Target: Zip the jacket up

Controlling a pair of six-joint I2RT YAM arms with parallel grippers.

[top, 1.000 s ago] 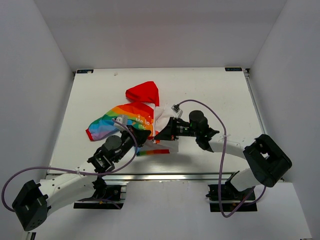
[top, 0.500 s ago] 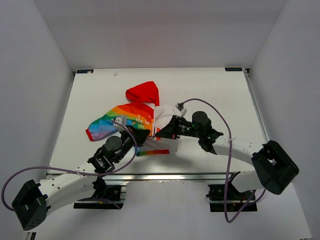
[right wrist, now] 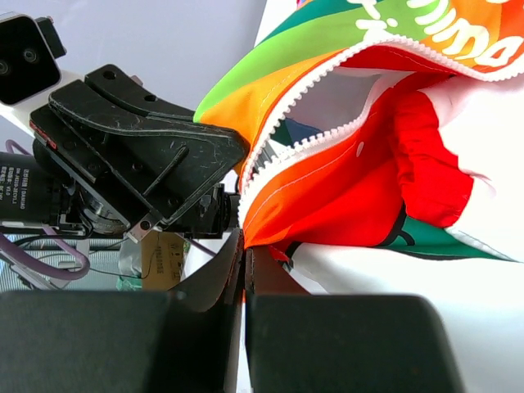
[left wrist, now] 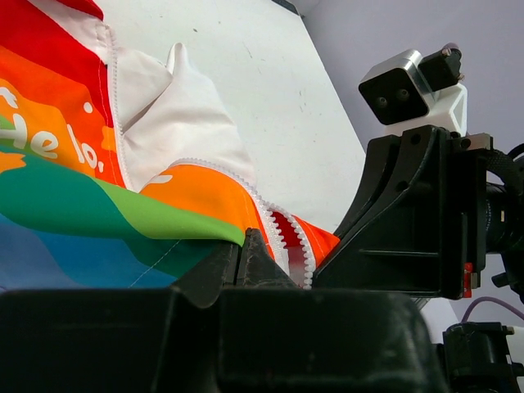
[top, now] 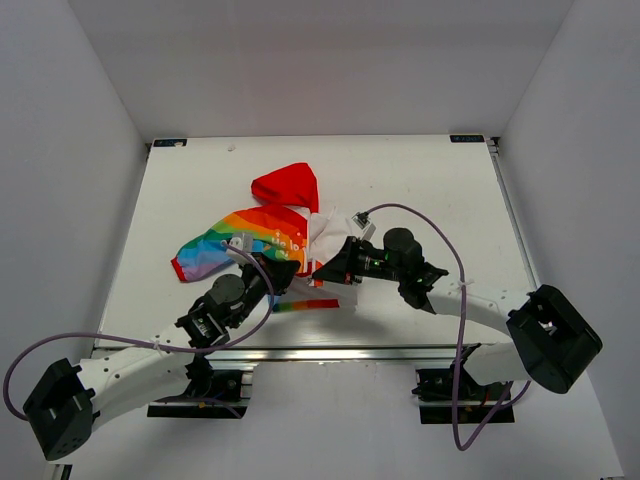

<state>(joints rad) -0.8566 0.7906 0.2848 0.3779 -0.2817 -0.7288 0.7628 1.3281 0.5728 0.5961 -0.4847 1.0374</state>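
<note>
The jacket (top: 265, 232) lies on the white table near the middle front, with its red hood (top: 287, 184) toward the back and a rainbow sleeve (top: 200, 256) to the left. Its front is open, and the white zipper teeth (left wrist: 282, 237) show along the orange edge. My left gripper (top: 283, 272) is shut on the jacket's rainbow bottom edge (left wrist: 188, 233). My right gripper (top: 322, 270) is shut on the opposite bottom edge, on orange fabric (right wrist: 327, 205). The two grippers sit close together, facing each other. The zipper pull is hidden.
A rainbow strip of the jacket (top: 305, 305) lies flat on the table (top: 440, 180) in front of the grippers. White walls enclose the table on three sides. The arm bases and purple cables (top: 455, 290) are at the near edge.
The right arm's elbow and forearm have shifted a little to the right and nearer; its gripper stays at the jacket's bottom edge. The left arm has barely moved.
</note>
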